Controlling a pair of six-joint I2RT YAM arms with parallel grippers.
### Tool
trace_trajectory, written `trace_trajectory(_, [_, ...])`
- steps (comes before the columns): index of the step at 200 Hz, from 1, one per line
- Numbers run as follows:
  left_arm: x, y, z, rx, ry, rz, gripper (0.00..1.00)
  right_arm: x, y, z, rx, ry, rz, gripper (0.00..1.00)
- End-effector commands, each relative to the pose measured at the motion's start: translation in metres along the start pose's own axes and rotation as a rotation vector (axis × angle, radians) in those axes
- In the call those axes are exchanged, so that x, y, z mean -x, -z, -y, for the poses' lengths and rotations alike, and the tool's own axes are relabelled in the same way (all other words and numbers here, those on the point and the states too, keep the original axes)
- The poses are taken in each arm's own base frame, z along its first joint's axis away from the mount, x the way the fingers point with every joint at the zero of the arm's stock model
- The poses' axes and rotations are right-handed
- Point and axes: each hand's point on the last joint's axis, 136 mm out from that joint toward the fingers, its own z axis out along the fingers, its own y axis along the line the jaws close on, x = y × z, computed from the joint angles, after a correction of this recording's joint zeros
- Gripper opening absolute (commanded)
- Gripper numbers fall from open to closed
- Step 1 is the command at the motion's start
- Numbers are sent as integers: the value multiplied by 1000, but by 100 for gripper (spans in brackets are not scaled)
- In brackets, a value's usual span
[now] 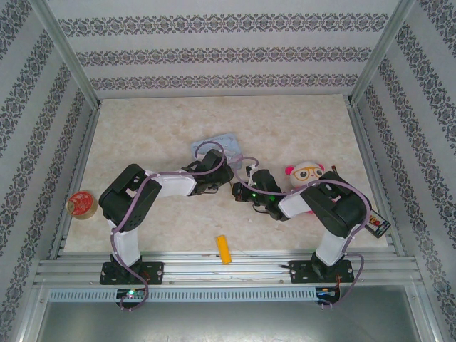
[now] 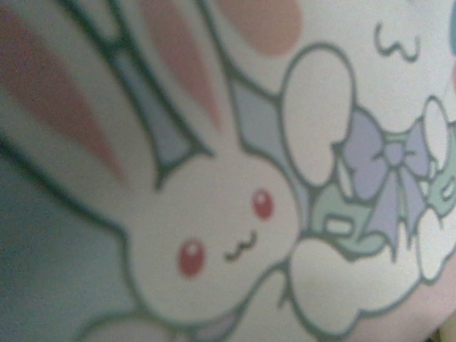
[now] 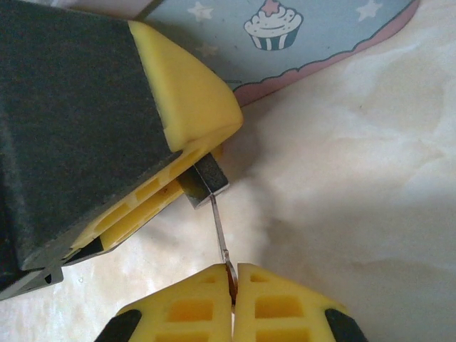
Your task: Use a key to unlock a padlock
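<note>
Now, right tool pinched shut on key, key tip touching padlock; left tool part-closed around padlock

Tin pale blue, white bunny, pink-edged; table beige marbled; walls grey floral stripes; cylinder orange-yellow; key silver; padlock dark grey.

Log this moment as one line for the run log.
left gripper grips padlock | right gripper pinches key head | key tip at padlock face | cartoon tin behind
</note>
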Motion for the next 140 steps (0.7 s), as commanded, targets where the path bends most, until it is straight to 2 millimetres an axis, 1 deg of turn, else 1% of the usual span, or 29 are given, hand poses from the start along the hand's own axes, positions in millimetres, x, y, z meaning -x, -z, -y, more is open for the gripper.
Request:
trace_trajectory(1, [-4,5,12,-58,39,-39,0,3,-3,-4,5,-32,10,0])
trace_trajectory(24, [-6,8,15,-67,59,-58,0,0,2,0,-3,-46,13,0])
trace_trajectory(82, [-20,10,13,-57,87,-135,0,-8,19,7,-22,-52,22,0])
trace_trajectory(111, [-23,11,14,-55,85,-158,0,-11,22,4,-4,-43,4,0])
trace_trajectory(140, [-26,11,13,-52,88,-172,0,-10,24,-1,16,-21,2,0])
